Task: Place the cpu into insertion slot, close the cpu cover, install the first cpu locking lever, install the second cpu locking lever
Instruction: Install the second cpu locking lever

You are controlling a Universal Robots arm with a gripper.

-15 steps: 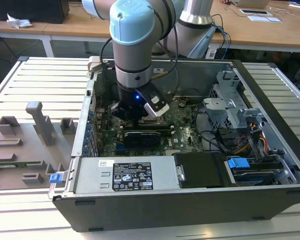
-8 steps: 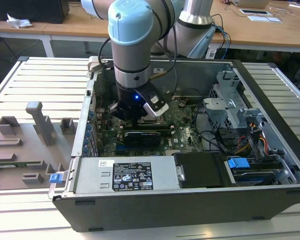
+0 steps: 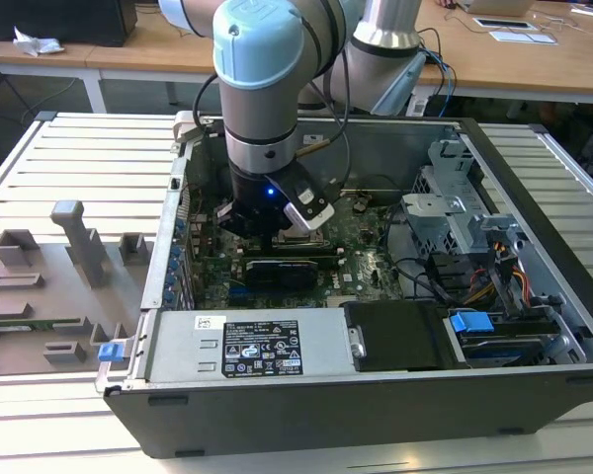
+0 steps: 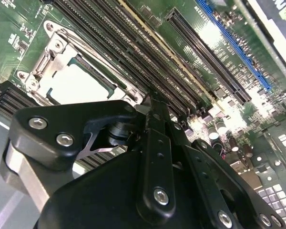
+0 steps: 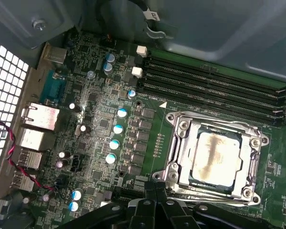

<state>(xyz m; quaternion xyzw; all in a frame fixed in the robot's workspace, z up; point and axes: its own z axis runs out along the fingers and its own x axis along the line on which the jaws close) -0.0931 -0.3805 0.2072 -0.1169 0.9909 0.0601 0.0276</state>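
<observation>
The cpu point(image 5: 214, 155) lies flat in the insertion slot point(image 5: 177, 185), its silver-grey top showing through the window of the cpu cover point(image 5: 181, 143). The cover is folded down over the chip. The second wrist view shows the same cpu point(image 4: 78, 83) under the cover point(image 4: 50, 55). My gripper point(image 5: 155, 190) hangs just off one edge of the socket with its black fingers pressed together and nothing visible between them. In the second wrist view the gripper point(image 4: 152, 105) sits beside the socket's corner. In the exterior view the gripper point(image 3: 273, 235) is deep in the open computer case, low over the green board point(image 3: 361, 252).
Long black memory slots point(image 5: 214, 86) run beside the socket, and a black expansion card point(image 3: 282, 269) lies close by. The case walls point(image 3: 376, 395), a power supply point(image 3: 247, 346), a drive cage point(image 3: 455, 212) and cables point(image 3: 474, 276) crowd the arm. A grey fixture tray point(image 3: 49, 286) sits at the exterior view's left.
</observation>
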